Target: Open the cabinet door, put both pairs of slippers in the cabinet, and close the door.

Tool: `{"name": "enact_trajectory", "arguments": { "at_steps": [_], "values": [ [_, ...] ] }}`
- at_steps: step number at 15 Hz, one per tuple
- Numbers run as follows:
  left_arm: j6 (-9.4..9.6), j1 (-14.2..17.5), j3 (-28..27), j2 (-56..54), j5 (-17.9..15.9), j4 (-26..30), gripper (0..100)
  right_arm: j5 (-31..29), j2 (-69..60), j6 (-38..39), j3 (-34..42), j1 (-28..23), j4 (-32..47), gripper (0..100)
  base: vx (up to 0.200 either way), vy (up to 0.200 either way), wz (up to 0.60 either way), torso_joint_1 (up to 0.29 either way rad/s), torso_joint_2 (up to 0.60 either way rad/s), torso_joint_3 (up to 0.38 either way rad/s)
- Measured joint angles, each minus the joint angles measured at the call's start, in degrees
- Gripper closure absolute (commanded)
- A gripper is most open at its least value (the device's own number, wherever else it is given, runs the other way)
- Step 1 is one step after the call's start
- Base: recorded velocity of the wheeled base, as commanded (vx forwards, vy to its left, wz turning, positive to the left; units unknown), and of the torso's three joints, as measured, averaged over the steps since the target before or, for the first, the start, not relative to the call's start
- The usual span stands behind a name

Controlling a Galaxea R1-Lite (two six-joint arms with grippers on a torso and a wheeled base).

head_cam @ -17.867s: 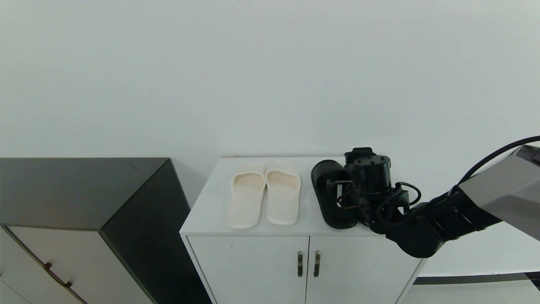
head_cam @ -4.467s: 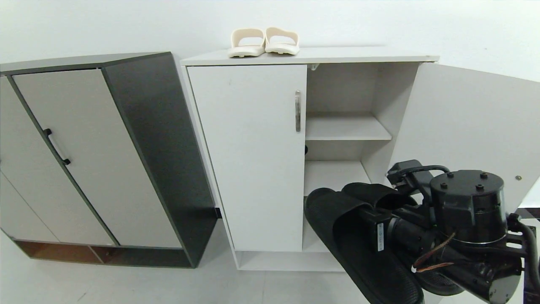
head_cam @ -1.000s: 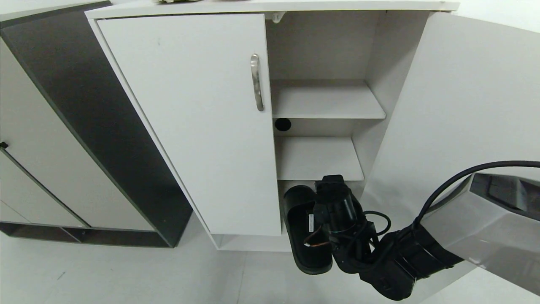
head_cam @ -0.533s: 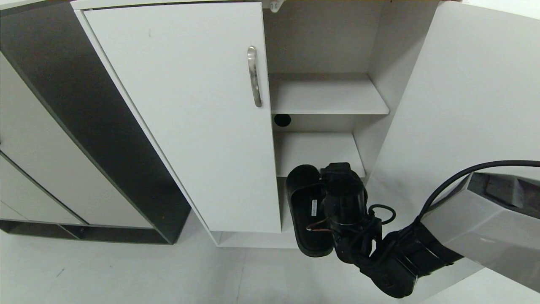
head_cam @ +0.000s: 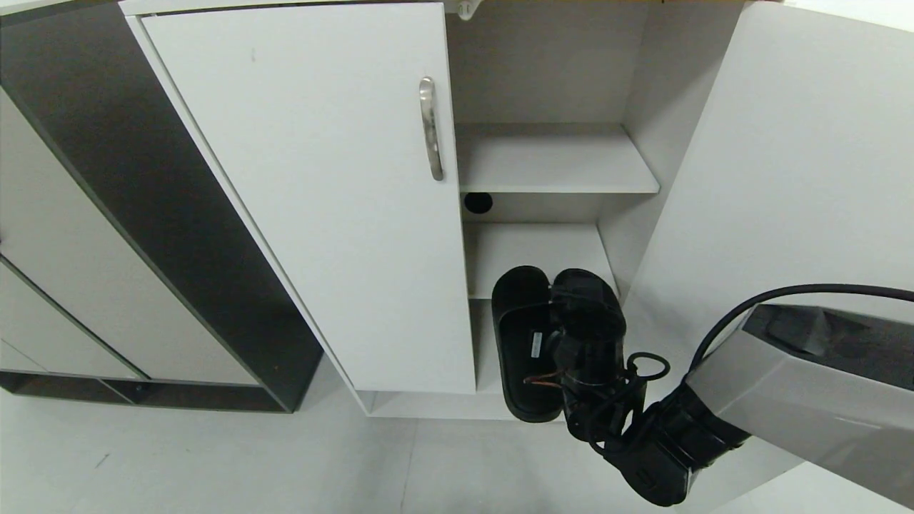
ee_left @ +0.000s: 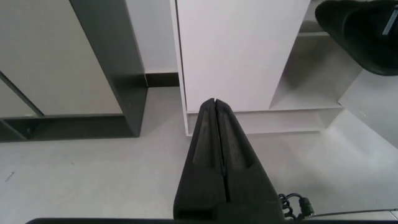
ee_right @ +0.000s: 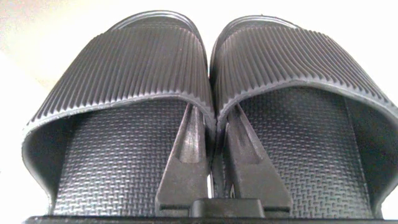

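A pair of black slippers [head_cam: 523, 357] is held side by side at the mouth of the white cabinet's [head_cam: 550, 86] lowest compartment, toes pointing inward. My right gripper [head_cam: 565, 323] is shut on the two touching inner walls of the black slippers [ee_right: 143, 93]; its fingers [ee_right: 186, 155] lie inside the straps, one in each slipper. The cabinet's right door [head_cam: 771, 178] stands wide open, and the left door [head_cam: 321, 200] is closed. My left gripper [ee_left: 215, 107] hangs low over the floor in front of the closed door, shut with nothing in it.
Two bare white shelves [head_cam: 553, 160] sit above the lowest compartment. A dark cabinet [head_cam: 143, 214] with pale doors stands right beside the white one on the left. The grey floor [head_cam: 250, 464] in front is open.
My right arm has brought the black slippers down from the top of the cabinet toward the lowest compartment. The head view has also shifted down.
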Motion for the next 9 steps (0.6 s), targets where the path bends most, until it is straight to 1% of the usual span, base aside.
{"name": "enact_trajectory", "arguments": {
  "at_steps": [1, 9],
  "values": [
    [0.00, 0.00, 0.00, 0.00, -0.02, 0.00, 100, 0.02, 0.50, -0.11, 0.20, -0.06, -0.15, 100, 0.000, 0.000, 0.00, 0.000, 0.00, 0.000],
    [-0.02, 0.00, 0.00, 0.00, 0.00, 0.00, 100, 0.00, 1.49, -0.22, 0.39, -0.12, -0.28, 100, 0.200, 0.000, 0.00, 0.001, 0.00, 0.003]
  ]
}}
